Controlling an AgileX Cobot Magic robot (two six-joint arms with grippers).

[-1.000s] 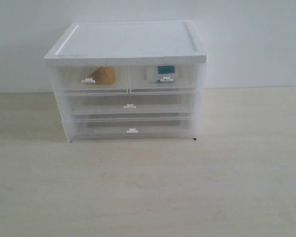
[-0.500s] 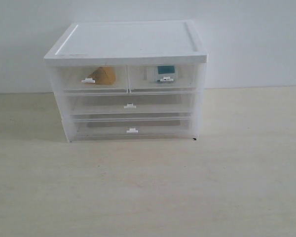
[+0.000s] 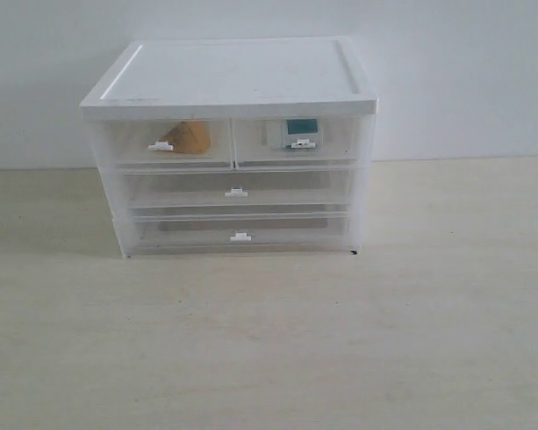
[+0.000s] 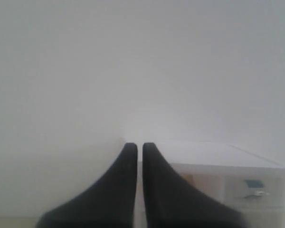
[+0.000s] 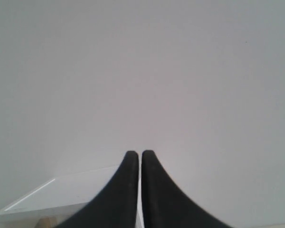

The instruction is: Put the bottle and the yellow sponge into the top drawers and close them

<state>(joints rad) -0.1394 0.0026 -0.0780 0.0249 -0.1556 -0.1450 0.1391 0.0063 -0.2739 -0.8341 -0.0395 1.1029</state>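
Note:
A white cabinet with clear drawers stands on the table against the wall. Its two top drawers are pushed in. The yellow sponge lies inside the left top drawer. The bottle, white with a teal label, lies inside the right top drawer. Neither arm shows in the exterior view. My left gripper is shut with nothing between its dark fingers, away from the cabinet. My right gripper is also shut and empty, and looks over the cabinet top.
Two full-width clear drawers sit shut below the top pair. The pale wooden table stretches in front of the cabinet, with a plain white wall behind.

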